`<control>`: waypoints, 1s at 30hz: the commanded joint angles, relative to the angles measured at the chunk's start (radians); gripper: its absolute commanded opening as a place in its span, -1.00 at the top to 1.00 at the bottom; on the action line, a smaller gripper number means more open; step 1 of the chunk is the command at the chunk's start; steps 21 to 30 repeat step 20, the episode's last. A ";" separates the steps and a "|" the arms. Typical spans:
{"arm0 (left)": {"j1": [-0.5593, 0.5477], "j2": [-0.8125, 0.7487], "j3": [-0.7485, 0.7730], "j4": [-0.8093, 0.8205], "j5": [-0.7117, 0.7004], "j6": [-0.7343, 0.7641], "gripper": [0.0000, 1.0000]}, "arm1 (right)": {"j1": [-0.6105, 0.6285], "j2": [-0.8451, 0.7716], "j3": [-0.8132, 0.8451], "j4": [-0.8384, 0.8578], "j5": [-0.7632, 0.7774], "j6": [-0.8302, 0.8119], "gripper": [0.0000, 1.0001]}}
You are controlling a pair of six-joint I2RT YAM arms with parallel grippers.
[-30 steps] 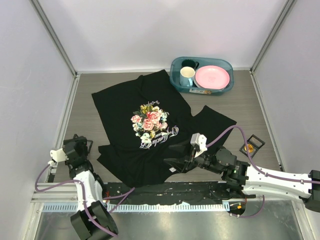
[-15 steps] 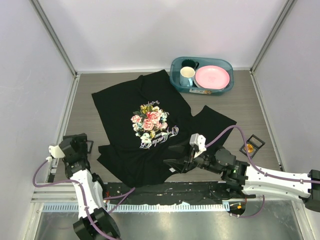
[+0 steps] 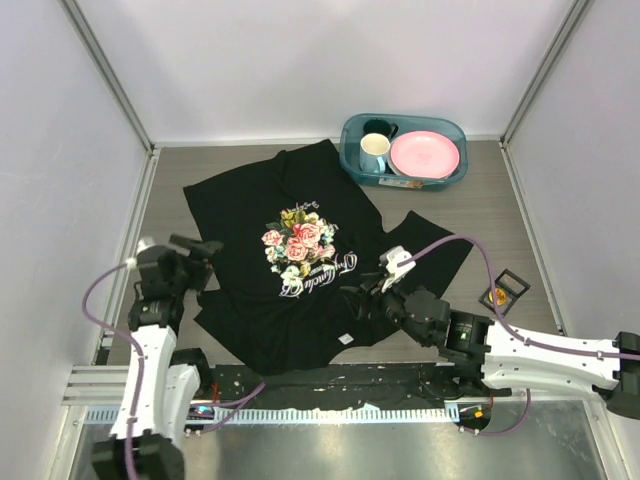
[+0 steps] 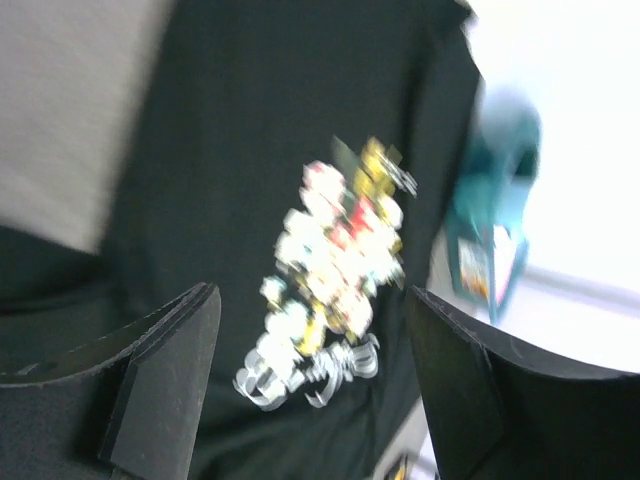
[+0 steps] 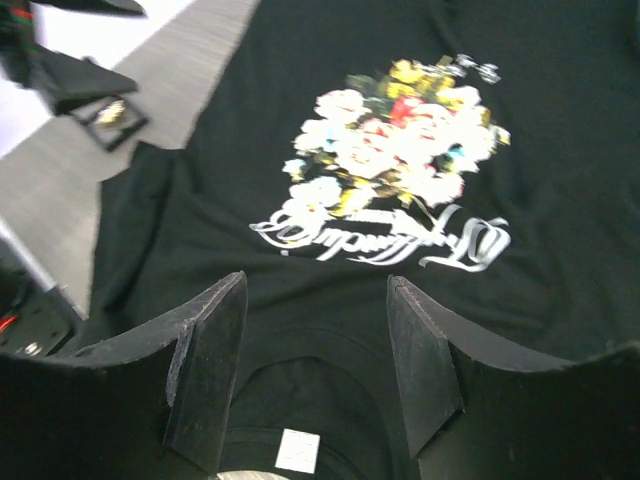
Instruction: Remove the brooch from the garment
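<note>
The garment, a black T-shirt (image 3: 250, 200) with a rose print (image 3: 300, 243), lies spread flat on the table; it also shows in the left wrist view (image 4: 240, 150) and the right wrist view (image 5: 560, 200). A small round orange-yellow badge, the brooch (image 3: 497, 296), lies on the bare table right of the shirt, apart from it. My left gripper (image 3: 205, 245) (image 4: 310, 295) is open and empty above the shirt's left part. My right gripper (image 3: 358, 297) (image 5: 315, 285) is open and empty over the collar, near the white label (image 5: 298, 450).
A teal bin (image 3: 348, 150) at the back right holds a mug (image 3: 375, 152) and a pink plate (image 3: 425, 155). A small black square frame (image 3: 512, 284) lies around the brooch. White walls enclose the table on three sides.
My left arm has swung up from the near left table edge to over the shirt's left side. My right gripper has moved a little farther in over the collar. The shirt and brooch have not moved.
</note>
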 commanded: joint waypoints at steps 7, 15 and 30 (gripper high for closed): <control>-0.778 0.112 0.350 0.019 -0.223 0.227 -0.73 | -0.005 -0.166 0.162 -0.686 0.475 0.388 -0.27; -0.951 0.117 0.451 0.025 -0.149 0.327 -0.80 | -0.006 -0.220 0.348 -0.959 0.508 0.499 -0.77; -0.951 0.080 0.613 -0.035 -0.124 0.431 -0.98 | -0.005 -0.255 0.434 -0.936 0.564 0.476 -0.83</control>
